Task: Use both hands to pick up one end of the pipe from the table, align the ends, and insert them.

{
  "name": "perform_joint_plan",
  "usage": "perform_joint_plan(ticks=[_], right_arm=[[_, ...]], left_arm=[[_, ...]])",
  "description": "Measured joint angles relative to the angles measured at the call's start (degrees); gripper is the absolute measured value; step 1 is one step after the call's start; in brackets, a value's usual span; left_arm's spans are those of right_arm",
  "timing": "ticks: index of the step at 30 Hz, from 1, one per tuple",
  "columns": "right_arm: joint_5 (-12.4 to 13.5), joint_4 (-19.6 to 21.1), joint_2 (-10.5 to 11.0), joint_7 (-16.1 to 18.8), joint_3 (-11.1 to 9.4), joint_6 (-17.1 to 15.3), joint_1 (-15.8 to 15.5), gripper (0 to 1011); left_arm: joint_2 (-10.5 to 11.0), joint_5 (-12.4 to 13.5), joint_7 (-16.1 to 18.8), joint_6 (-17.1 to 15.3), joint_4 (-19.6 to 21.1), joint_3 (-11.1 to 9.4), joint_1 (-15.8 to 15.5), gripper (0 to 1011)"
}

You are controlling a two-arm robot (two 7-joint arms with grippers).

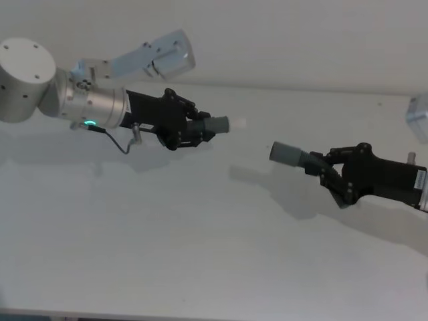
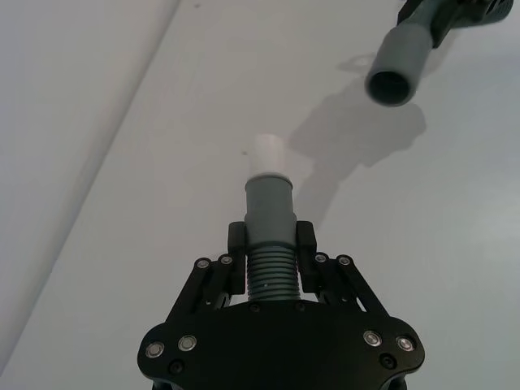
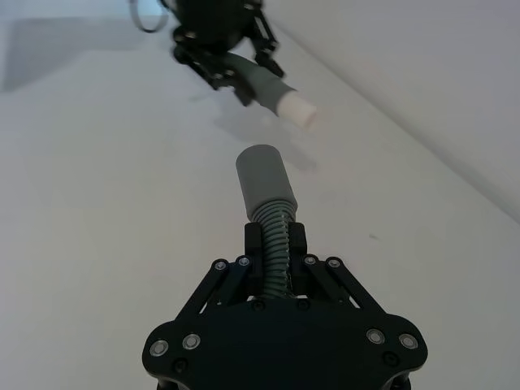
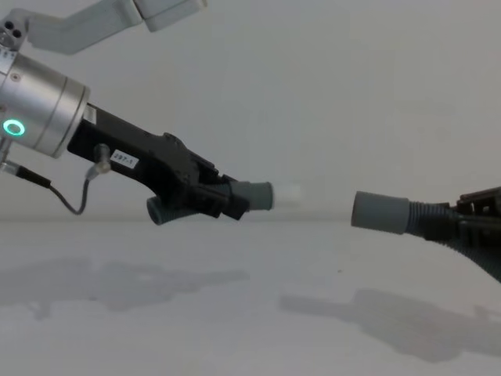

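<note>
aloft, white-tipped pipe in left gripper, open-cuffed pipe in right gripper

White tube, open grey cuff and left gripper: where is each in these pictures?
white tube (image 2: pixel 266 153), left wrist view, on its side wall near the tip.
open grey cuff (image 2: pixel 405 49), left wrist view, on the outer wall behind its mouth.
left gripper (image 2: pixel 271 241), left wrist view, midway between its fingertips.

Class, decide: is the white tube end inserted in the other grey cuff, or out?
Out. The narrow white tube and the open grey cylindrical cuff face each other across a gap.
</note>
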State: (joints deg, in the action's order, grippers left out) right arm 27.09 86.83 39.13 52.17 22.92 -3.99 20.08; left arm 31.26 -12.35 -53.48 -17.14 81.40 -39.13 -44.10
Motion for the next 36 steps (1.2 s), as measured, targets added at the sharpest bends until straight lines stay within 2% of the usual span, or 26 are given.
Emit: perform_joint_plan(ticks=[6, 12, 22, 36], right_arm=[[2.5, 0.6, 1.4, 4.3, 0.0, 1.6, -0.1, 176], [4.3, 1.6, 2.6, 6.8, -0.2, 2.3, -0.5, 176], [6.0, 2.6, 3.8, 8.7, -0.3, 2.8, -0.9, 176], [6.9, 3.0, 4.3, 9.7, -0.4, 3.1, -1.1, 176]], left_arm=[[0.9, -0.3, -2.7, 0.8, -0.4, -0.9, -1.3, 348], [1.5, -0.7, -4.7, 1.6, -0.7, -1.7, -2.2, 348], [2.0, -1.2, -6.4, 2.3, -0.9, -2.3, -2.9, 348], [2.6, -1.5, -7.6, 3.3, 0.1, -3.3, -3.3, 348]])
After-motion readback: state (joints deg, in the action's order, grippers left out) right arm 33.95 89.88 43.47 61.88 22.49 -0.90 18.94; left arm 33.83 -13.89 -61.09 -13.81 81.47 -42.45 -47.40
